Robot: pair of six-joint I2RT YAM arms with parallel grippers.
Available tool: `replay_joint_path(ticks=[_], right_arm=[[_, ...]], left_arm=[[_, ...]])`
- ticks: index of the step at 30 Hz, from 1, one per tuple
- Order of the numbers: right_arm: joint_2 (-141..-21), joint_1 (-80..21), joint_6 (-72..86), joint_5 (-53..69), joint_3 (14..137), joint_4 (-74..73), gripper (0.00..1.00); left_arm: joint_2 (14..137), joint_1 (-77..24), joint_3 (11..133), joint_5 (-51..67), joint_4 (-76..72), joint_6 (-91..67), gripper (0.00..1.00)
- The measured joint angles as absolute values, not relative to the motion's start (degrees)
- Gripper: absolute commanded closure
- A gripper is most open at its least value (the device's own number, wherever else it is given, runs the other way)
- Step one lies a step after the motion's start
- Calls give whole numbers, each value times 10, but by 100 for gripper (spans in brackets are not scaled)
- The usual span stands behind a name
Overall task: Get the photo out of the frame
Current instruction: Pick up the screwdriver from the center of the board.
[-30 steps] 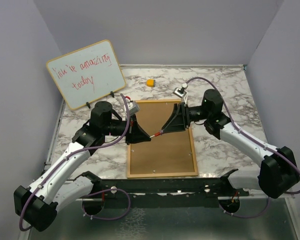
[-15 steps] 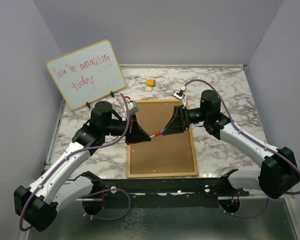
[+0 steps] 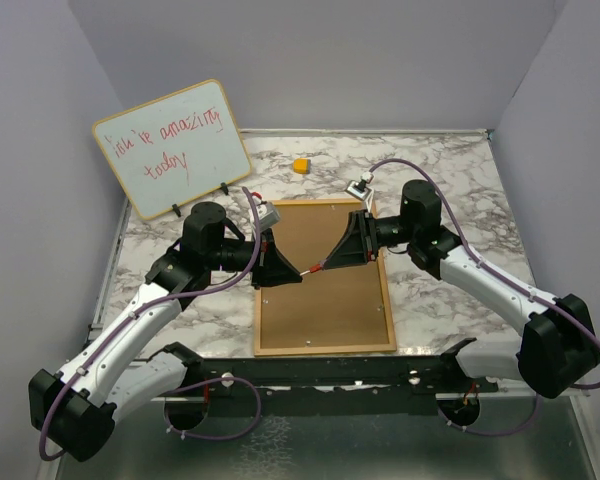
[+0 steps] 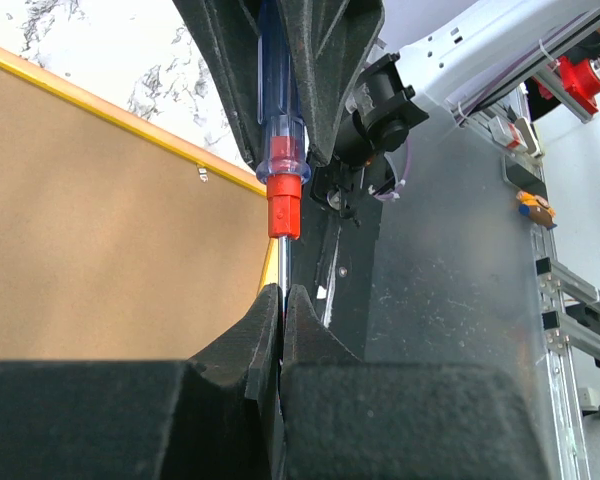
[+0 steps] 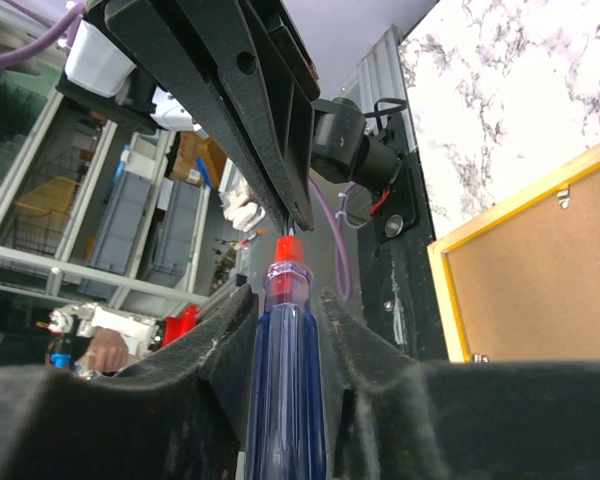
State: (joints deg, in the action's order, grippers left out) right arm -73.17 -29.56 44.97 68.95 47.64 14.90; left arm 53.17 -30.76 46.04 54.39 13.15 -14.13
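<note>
The left claw (image 3: 296,272) stayed clamped on the metal shaft of the blue-handled, red-collared screwdriver (image 4: 283,190); the right claw (image 3: 332,261) was just closing onto its handle, so I judge a handover, the clips (image 4: 201,175) not yet touched; the rectangular yellow-edged frame (image 3: 325,310) lay cork back up on the white marbled worktop (image 3: 440,170) between the arms; the photo was hidden under that back.
</note>
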Motion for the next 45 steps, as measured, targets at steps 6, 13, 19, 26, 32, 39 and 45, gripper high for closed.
replay_joint_path(ticks=[6, 13, 19, 26, 32, 39, 45], right_arm=[[-732, -296, 446, 686, 477, 144, 76], [-732, -296, 437, 686, 477, 133, 95], [-732, -296, 434, 684, 477, 129, 99], [-730, -296, 422, 684, 477, 110, 99], [-726, -296, 415, 681, 477, 99, 99], [-725, -296, 404, 663, 477, 74, 99], [-722, -296, 404, 656, 477, 71, 99]], left_arm=[[532, -308, 461, 544, 134, -141, 100], [532, -308, 461, 543, 138, -139, 100], [532, -308, 461, 539, 141, -139, 92], [537, -309, 470, 534, 154, -140, 47], [558, -309, 503, 530, 159, -145, 40], [603, -313, 512, 533, 169, -152, 38], [610, -337, 512, 533, 185, -152, 48]])
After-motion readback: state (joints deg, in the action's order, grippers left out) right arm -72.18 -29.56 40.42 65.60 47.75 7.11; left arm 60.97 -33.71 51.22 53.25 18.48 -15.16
